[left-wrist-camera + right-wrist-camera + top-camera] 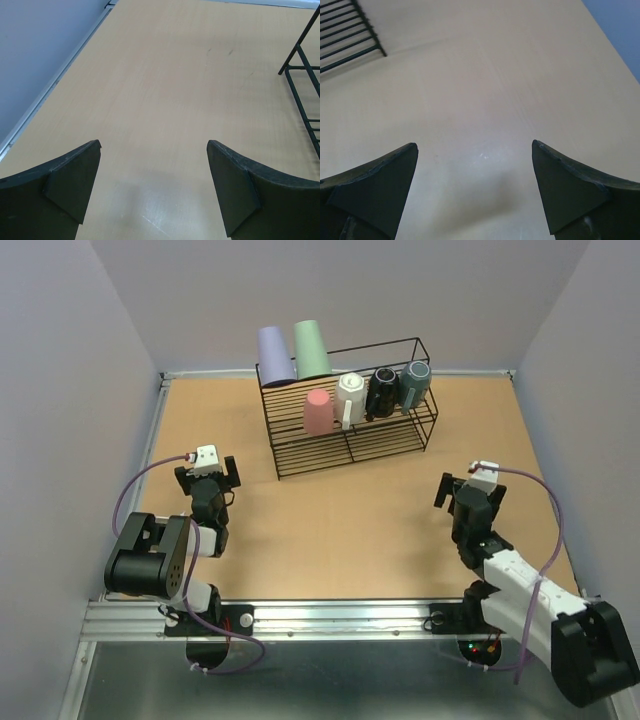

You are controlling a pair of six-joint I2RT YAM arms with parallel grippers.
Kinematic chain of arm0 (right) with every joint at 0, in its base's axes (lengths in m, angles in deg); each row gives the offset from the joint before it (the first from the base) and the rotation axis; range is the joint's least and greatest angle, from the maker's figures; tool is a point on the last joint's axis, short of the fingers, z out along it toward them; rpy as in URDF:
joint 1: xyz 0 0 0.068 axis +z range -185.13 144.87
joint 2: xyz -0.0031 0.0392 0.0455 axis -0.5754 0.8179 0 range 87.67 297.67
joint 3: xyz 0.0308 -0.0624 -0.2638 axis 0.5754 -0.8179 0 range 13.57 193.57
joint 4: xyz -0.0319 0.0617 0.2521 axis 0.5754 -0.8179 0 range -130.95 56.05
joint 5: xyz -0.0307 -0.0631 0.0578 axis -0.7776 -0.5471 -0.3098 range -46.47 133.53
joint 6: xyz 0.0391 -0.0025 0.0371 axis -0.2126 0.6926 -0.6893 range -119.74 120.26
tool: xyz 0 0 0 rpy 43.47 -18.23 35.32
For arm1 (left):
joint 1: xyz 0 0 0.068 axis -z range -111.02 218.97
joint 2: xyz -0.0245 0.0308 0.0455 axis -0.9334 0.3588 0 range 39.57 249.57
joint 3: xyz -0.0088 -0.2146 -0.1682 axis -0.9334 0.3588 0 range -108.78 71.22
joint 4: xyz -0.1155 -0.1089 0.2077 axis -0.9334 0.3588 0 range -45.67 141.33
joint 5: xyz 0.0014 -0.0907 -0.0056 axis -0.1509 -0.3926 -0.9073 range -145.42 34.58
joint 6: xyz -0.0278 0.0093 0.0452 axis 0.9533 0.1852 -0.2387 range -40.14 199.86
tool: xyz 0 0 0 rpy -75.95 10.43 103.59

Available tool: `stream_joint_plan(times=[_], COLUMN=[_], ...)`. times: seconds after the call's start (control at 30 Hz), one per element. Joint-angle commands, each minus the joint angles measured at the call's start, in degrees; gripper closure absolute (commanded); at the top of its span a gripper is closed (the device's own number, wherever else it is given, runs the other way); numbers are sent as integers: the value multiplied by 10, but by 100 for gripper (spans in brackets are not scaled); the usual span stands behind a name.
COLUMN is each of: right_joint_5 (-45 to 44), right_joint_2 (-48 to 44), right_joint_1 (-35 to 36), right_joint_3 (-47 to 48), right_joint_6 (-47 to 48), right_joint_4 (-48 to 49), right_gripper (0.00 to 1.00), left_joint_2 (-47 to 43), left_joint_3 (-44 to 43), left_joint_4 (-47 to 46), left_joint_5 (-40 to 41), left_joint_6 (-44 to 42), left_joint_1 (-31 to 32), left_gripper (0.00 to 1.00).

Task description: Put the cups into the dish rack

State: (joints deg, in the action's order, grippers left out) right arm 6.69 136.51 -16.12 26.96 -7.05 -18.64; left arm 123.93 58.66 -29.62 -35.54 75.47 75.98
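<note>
**All six cups are in the rack, and both hands are empty**

I look down from the top camera and count the cups. The lavender cup (276,356) and the green cup (312,349) stand side by side at the back left of the dish rack (345,452), high up, with their long sides pointing up. Lower down there is a row of four on a shelf. From left to right they are the pink cup (318,411), the white mug (350,398), the black mug (382,392) and the grey-blue mug (414,384). They sit close together.

The rack is at the far side of the table (330,530), away from me and in between the two arms. From the left gripper (208,478) it lies ahead and to the right. From the right gripper (470,496) it lies ahead and to the left. Both are about as near to it, and neither one touches it.

The left fingers (75,175) are wide apart with only bare table between them. The right fingers (380,175) are wide apart too, and hold nothing.

I see no cup left on the table. So I think the job is done, and there is nothing more for me to reach for.
</note>
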Motion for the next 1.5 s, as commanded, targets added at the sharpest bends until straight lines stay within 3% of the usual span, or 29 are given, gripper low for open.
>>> stream_joint_plan(times=[0.0,0.3,0.7,0.9,1.0,1.47], right_joint_5=[-15,50,126,194,194,193], right_joint_2=[63,219,390,422,423,423], right_joint_1=[-60,-100,-121,-150,-150,-150], right_joint_3=[1,-18,23,-1,-2,-6], right_joint_6=[-72,-45,18,8,9,12], right_joint_4=[109,346,529,585,587,597], right_gripper=[0,0,7,4,0,0], left_joint_2=[-6,-6,-5,-6,-6,-5], left_joint_3=[-3,-3,-3,-3,-3,-4], left_joint_4=[-172,-172,-171,-171,-172,-171], left_joint_5=[2,2,2,2,2,2], left_joint_6=[0,0,0,0,-1,0], left_joint_1=[-3,-3,-3,-3,-3,-3], left_gripper=[1,1,1,1,1,1])
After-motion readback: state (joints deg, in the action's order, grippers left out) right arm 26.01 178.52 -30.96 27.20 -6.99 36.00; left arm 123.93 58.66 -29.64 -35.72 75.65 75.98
